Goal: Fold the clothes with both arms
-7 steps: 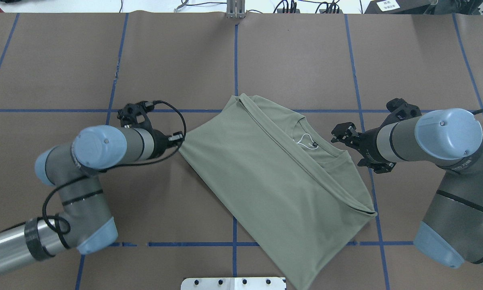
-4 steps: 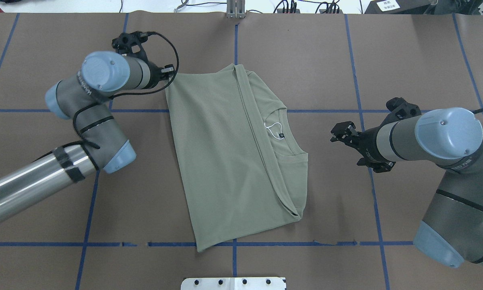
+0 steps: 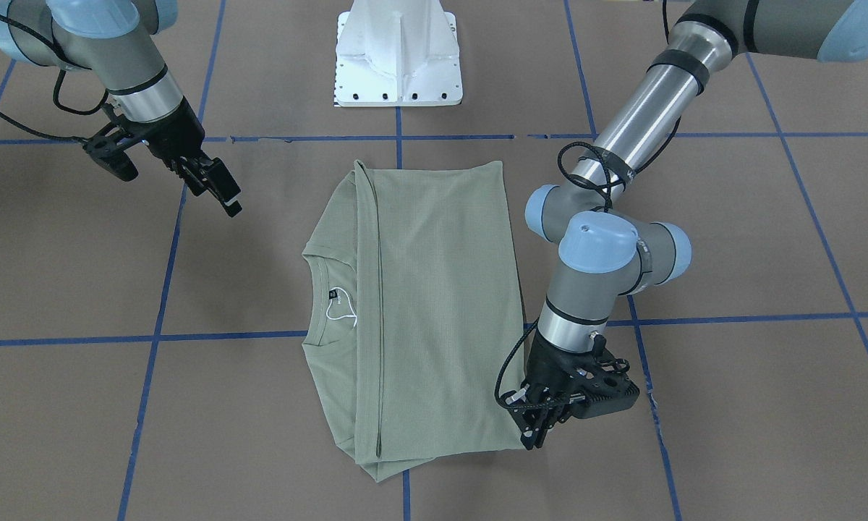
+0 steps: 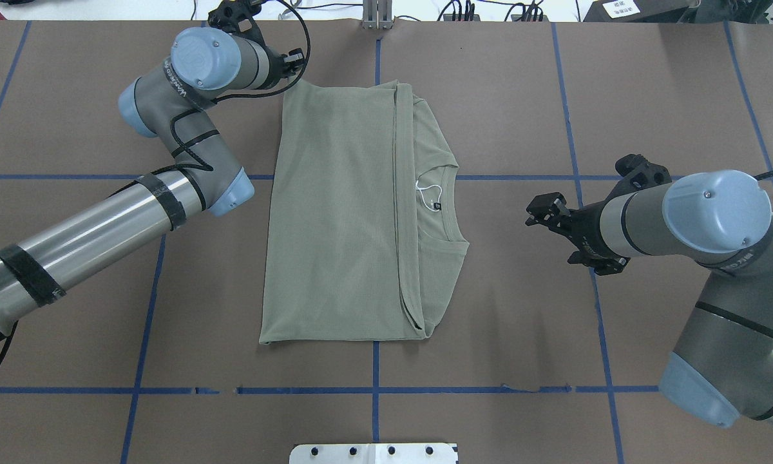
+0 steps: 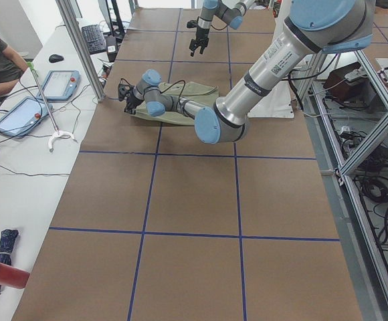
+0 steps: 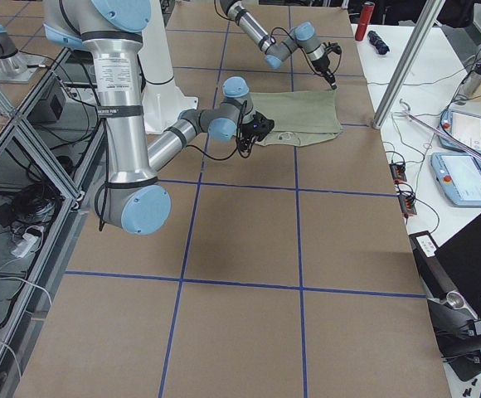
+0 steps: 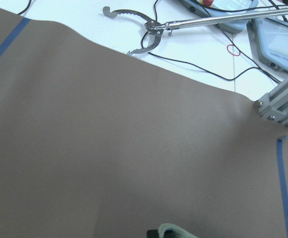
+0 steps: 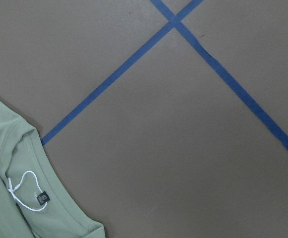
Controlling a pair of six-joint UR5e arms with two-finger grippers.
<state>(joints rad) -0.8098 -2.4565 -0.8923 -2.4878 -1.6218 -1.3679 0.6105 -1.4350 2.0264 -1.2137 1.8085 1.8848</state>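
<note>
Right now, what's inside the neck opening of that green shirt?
A white string tag and a small dark label show there; the folded-over flap of the shirt hides the neckline's other half.

My overhead looks down from behind | front cam faces pedestal (image 3: 398, 54), steep | side cams distant | wrist cams close | overhead, front share green shirt (image 4: 335, 212)

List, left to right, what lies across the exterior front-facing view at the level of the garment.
right gripper, open and clear of the cloth → shirt → left gripper, barely open at the shirt's corner. The white pedestal overlaps the shirt's span, so it is left out.
</note>
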